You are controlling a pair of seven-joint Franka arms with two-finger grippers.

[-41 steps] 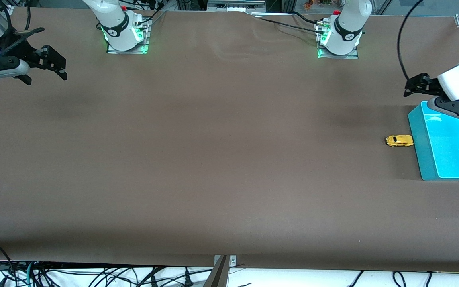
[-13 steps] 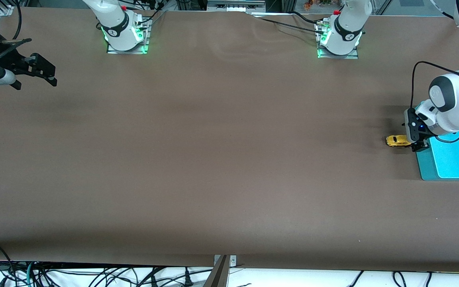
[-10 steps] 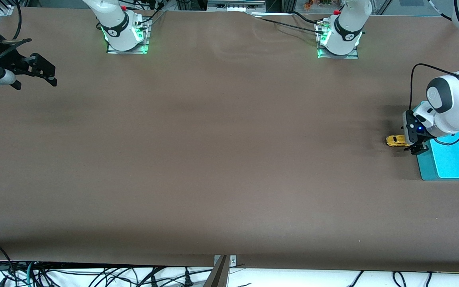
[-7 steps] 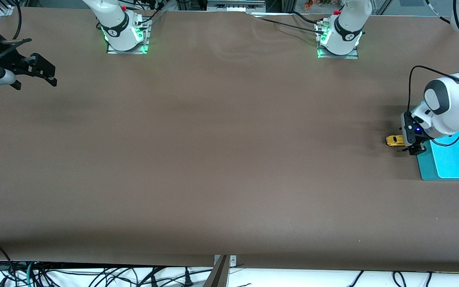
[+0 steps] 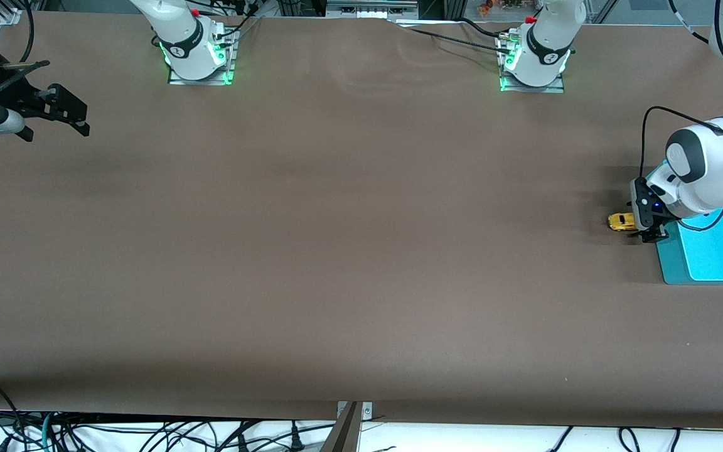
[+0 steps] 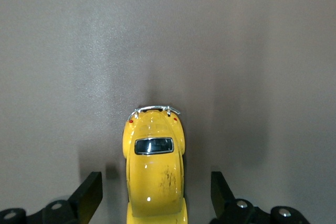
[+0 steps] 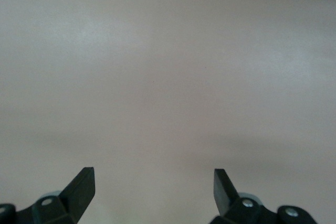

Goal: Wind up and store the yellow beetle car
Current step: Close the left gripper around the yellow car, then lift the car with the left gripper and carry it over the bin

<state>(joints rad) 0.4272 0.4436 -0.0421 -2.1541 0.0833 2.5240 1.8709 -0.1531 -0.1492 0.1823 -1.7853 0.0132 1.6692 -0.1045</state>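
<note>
The yellow beetle car (image 5: 620,221) stands on the brown table at the left arm's end, beside the teal bin (image 5: 706,251). My left gripper (image 5: 642,224) is down over the car's end nearest the bin. In the left wrist view the car (image 6: 155,171) lies between my open fingers (image 6: 89,195), with a gap on each side. My right gripper (image 5: 73,119) is open and empty, held above the table at the right arm's end; its wrist view (image 7: 152,192) shows only bare table.
The teal bin stands at the table's edge at the left arm's end, partly covered by the left arm. The two arm bases (image 5: 197,50) (image 5: 534,56) stand along the table's edge farthest from the front camera.
My left gripper has come down from above the bin to the car and now straddles it. The car has not moved. My right gripper drew slightly toward its end of the table.
</note>
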